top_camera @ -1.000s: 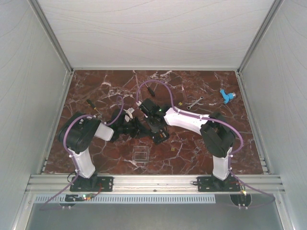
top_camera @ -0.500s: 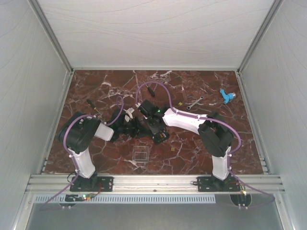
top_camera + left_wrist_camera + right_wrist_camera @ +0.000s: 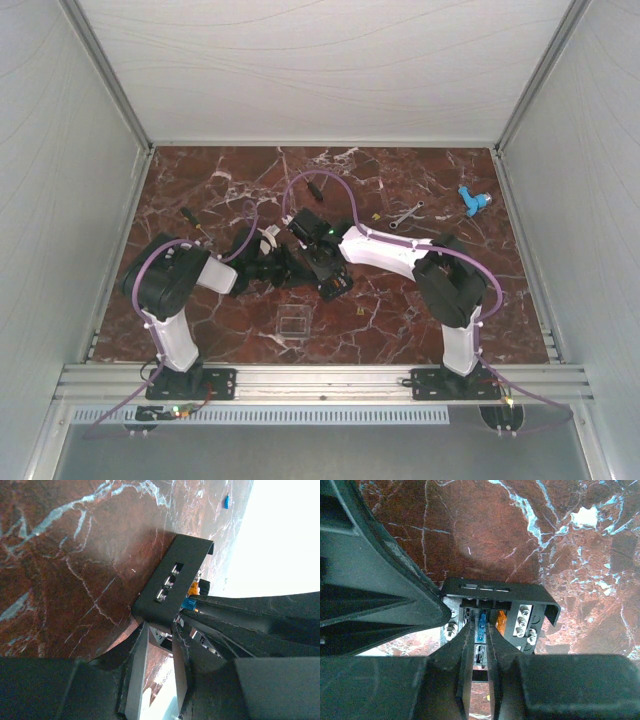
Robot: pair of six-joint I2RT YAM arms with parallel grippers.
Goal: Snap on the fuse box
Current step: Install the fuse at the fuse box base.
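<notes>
Right wrist view: the right gripper [image 3: 480, 630] pinches a small blue blade fuse [image 3: 481, 621] at a slot of the small square black plastic fuse box [image 3: 492, 591], mid-table over the red marble tabletop [image 3: 485, 530]. The left gripper [image 3: 160, 629] clamps the box's edge.

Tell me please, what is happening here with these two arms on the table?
Both arms meet at the middle of the marble table, working on the fuse box. The left tool clamps one edge of the box and seems to steady it. The right tool is pinched on a small blue piece at the box's open face, apparently pressing it in. The clear lid lies apart, nearer the arm bases, not yet fitted.
</notes>
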